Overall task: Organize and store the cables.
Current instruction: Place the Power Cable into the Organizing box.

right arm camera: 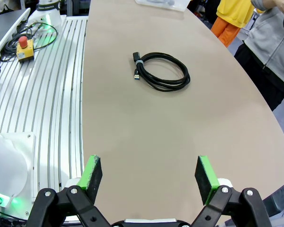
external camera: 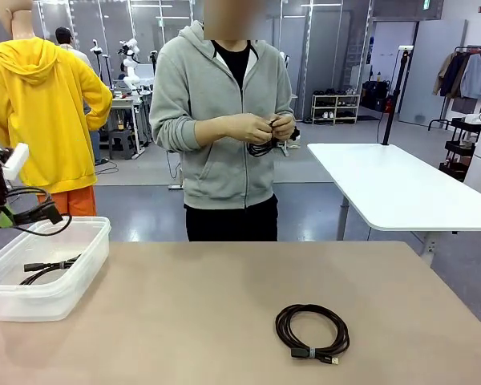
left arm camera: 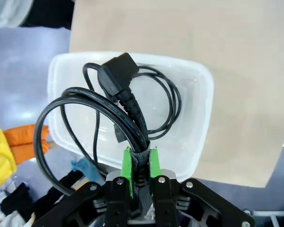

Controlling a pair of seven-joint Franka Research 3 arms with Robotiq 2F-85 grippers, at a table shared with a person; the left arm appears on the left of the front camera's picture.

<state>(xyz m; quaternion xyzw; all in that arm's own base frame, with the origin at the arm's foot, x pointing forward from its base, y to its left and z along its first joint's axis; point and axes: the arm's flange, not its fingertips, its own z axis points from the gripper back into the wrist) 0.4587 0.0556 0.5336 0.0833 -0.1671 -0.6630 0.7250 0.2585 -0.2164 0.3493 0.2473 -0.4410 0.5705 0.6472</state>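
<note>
My left gripper (external camera: 12, 215) hangs above the clear plastic bin (external camera: 80, 273) at the table's left end. In the left wrist view the left gripper (left arm camera: 141, 166) is shut on a thick black cable (left arm camera: 109, 106) whose loop and plug dangle over the bin (left arm camera: 201, 123). A thinner cable (external camera: 52, 267) lies inside the bin. Another coiled cable (external camera: 313, 330) rests on the table at front right, also seen as the coiled cable (right arm camera: 163, 71) ahead of my right gripper (right arm camera: 148, 172), which stands open well short of it. The person's hands (external camera: 260, 128) hold a further cable.
The tan table (external camera: 184, 321) is bare between bin and coil. A white table (external camera: 385, 184) stands behind at right. Beside my right arm runs a ribbed metal base (right arm camera: 42, 94) with a red stop button (right arm camera: 22, 42).
</note>
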